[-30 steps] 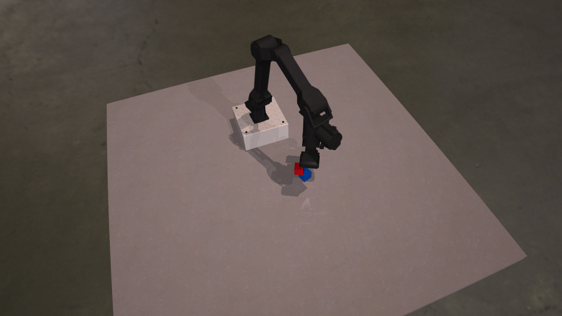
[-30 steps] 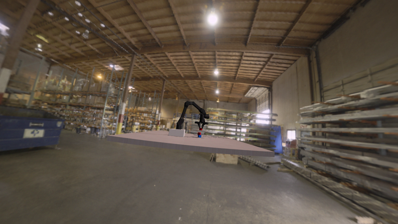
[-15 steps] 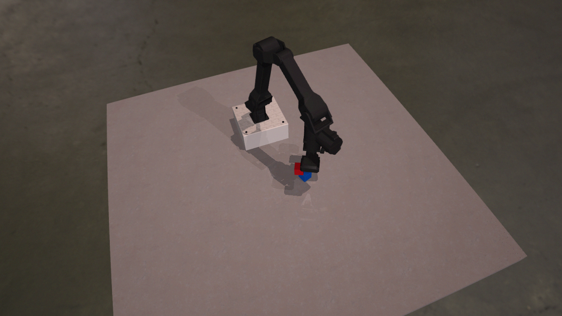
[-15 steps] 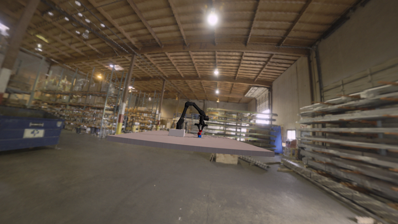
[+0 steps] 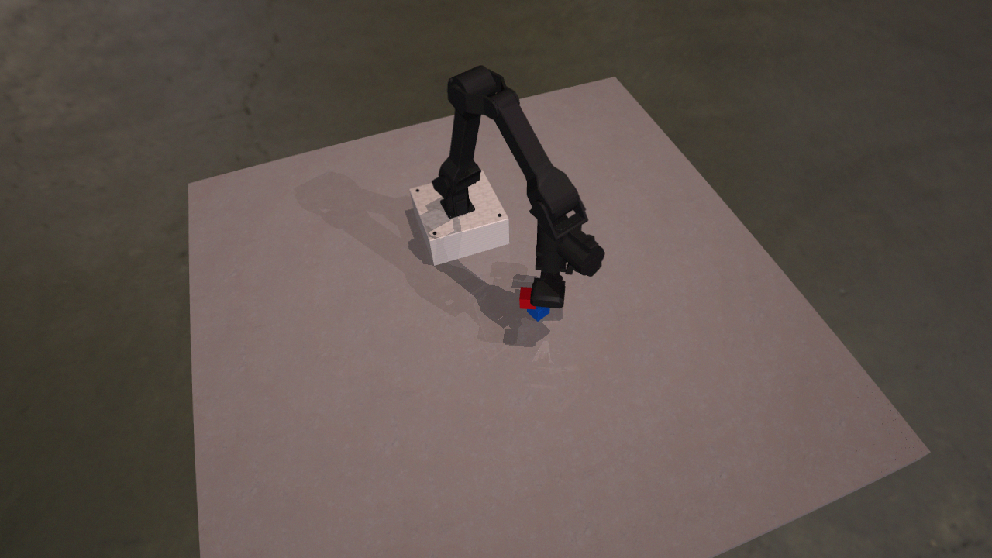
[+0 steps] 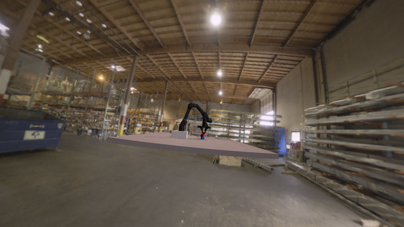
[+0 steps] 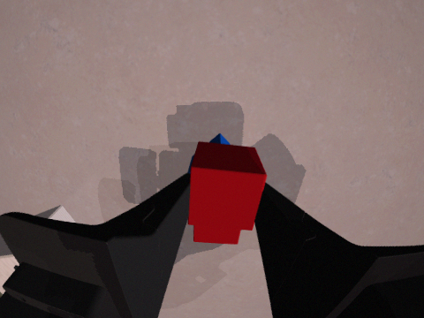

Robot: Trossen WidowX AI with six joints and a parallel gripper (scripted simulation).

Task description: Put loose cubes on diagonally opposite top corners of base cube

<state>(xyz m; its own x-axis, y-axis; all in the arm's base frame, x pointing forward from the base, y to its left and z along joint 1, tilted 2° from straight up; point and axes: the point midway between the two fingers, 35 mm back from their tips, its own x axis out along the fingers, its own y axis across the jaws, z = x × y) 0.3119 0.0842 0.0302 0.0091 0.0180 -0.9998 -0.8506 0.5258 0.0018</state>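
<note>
Gripper clamped on a red cube, directly over the blue base cube.

Wrist view: both dark fingers press the red cube's sides at frame centre; only a blue tip of the base cube shows above its top edge. Top view: a second red cube sits on the base cube's left side, just left of the gripper, right of frame centre. The arm's white mount block stands on the grey table, well apart up-left of the cubes.
</note>
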